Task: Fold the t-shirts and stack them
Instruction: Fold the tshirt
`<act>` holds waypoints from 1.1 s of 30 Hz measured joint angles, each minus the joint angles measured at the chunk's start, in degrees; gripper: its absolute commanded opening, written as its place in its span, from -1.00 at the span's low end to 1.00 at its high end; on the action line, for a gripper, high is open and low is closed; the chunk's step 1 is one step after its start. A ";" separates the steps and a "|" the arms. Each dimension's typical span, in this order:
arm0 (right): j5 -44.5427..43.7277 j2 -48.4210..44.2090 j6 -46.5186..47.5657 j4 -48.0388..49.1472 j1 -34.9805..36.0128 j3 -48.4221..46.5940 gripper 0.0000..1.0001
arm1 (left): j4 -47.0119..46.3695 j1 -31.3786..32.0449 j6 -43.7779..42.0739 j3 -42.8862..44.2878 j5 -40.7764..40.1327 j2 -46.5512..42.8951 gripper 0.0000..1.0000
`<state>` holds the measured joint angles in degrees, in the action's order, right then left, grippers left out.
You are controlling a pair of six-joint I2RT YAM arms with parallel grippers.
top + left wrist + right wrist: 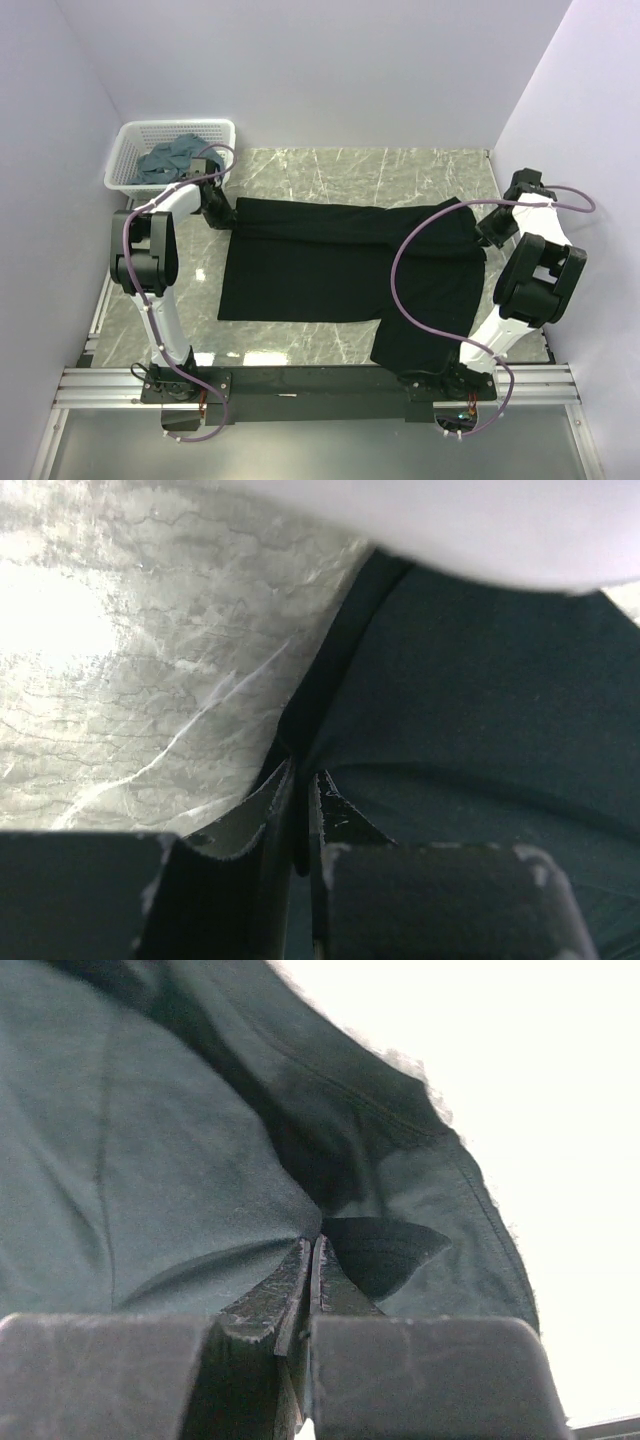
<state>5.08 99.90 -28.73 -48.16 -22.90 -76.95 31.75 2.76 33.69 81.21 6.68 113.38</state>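
Cloth is covering much of the marble worktop [400,170]: the black t-shirt [320,265] is lying spread out flat, running from the far left across to the right side, with its right part reaching down to the near edge.

The left end effector [225,215] is sitting at the shirt's far left corner, just beside the white lattice basket [180,124]. In the left wrist view, its fingers [345,825] are standing almost together, with only a narrow slit between them. They are pinching the edge of the dark fabric [480,700] right where it is meeting the marble.

The right end effector [487,232] is sitting at the shirt's far right edge. In the right wrist view, its fingers [265,1305] are pressing fully together and nipping a small fold of the same fabric [150,1160], which is bunching and creasing around the tips.

Slate blue-grey t-shirts [170,158] are lying crumpled inside the basket at the far left corner, well apart from the right arm. The purple cable [400,260] of the right arm is arching above the black t-shirt's right half.
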 measured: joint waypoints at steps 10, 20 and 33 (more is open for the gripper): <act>-2.05 3.52 -0.42 1.03 -0.02 3.39 -0.83 | -3.26 0.02 0.66 -2.82 -0.09 0.00 -0.68; -2.73 2.01 -1.51 2.21 -0.04 4.00 -1.00 | -4.94 0.07 1.73 -4.00 -0.04 -0.81 -0.70; -4.20 0.28 -1.70 2.03 -0.04 0.98 -1.00 | -6.36 0.55 2.99 -5.44 0.22 -1.92 -0.70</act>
<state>0.89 100.18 -30.44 -46.13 -22.94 -75.96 25.39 3.31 36.69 75.77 6.90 111.46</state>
